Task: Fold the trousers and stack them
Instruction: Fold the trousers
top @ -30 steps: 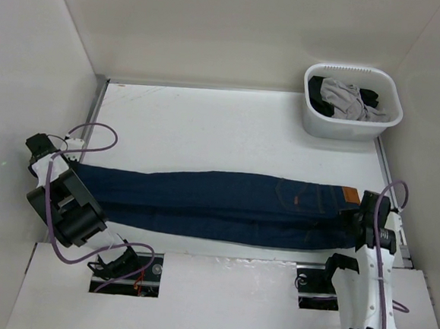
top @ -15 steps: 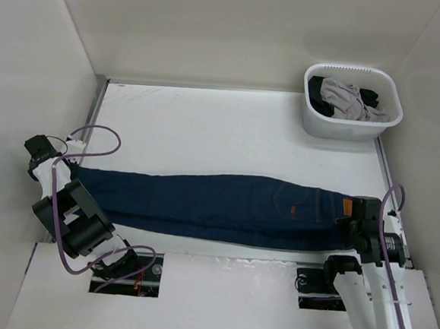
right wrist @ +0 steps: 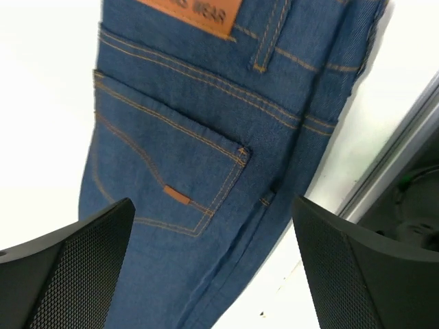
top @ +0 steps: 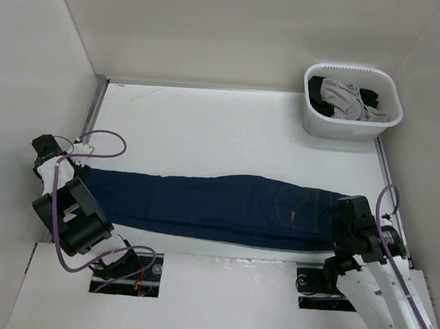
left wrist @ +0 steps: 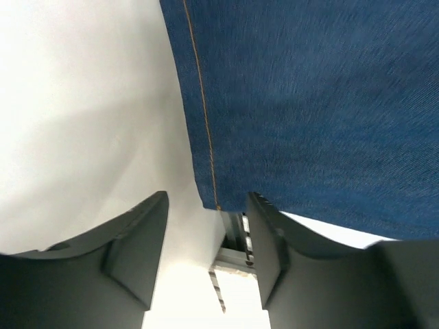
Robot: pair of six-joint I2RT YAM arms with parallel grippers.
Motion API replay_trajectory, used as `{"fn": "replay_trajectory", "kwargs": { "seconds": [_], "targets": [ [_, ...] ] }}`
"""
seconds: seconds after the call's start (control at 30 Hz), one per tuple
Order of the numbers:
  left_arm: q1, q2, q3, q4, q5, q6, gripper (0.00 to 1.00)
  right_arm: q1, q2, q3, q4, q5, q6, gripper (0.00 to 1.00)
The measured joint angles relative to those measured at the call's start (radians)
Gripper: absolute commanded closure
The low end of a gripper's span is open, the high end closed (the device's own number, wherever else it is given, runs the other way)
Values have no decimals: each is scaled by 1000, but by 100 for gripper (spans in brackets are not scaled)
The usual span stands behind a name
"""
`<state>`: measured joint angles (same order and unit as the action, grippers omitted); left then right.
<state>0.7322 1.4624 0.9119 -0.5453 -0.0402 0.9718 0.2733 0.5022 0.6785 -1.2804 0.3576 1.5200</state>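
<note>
Top external view: trousers (top: 216,208) stretched flat across near worktop (top: 208,125), legs apparently laid one over other. Left claw (left wrist: 207,199) spread at hem; right claw (right wrist: 212,205) spread over waistband; neither gripping. Crosswise folds, stacking likely remain.

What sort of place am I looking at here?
Probably a robot lab test cell: bare white walls box in a table with the left arm, right arm, flat-laid jeans and a laundry basket.
</note>
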Motion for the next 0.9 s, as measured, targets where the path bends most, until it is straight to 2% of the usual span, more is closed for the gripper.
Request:
{"fn": "replay_trajectory", "kwargs": {
  "seconds": [0.13, 0.3, 0.37, 0.47, 0.57, 0.63, 0.7, 0.77, 0.9],
  "targets": [
    [-104, -2, 42, -23, -1, 0, 45, 23, 110, -60, 72, -23, 38, 0],
    [-313, 0, 55, -36, 26, -6, 45, 20, 272, -163, 211, -71, 50, 0],
    [-401, 5, 39, -35, 27, -7, 45, 8, 309, -207, 265, -88, 51, 5],
    [-525, 37, -3, -36, 20, -5, 45, -13, 344, -234, 315, -101, 46, 5],
    [-595, 114, -36, -35, -6, 1, 47, -31, 357, -233, 333, -108, 34, 17],
    [-615, 140, -19, -35, -44, 5, 48, -52, 370, -233, 352, -115, 19, 40],
    [-624, 172, 8, -38, -80, 0, 48, -93, 394, -235, 399, -127, -3, 57],
    [-632, 218, 55, -51, -112, -12, 48, -143, 427, -234, 460, -145, -35, 69],
    [-645, 314, 171, -61, -147, -40, 48, -230, 483, -227, 575, -171, -117, 71]
  ]
}}
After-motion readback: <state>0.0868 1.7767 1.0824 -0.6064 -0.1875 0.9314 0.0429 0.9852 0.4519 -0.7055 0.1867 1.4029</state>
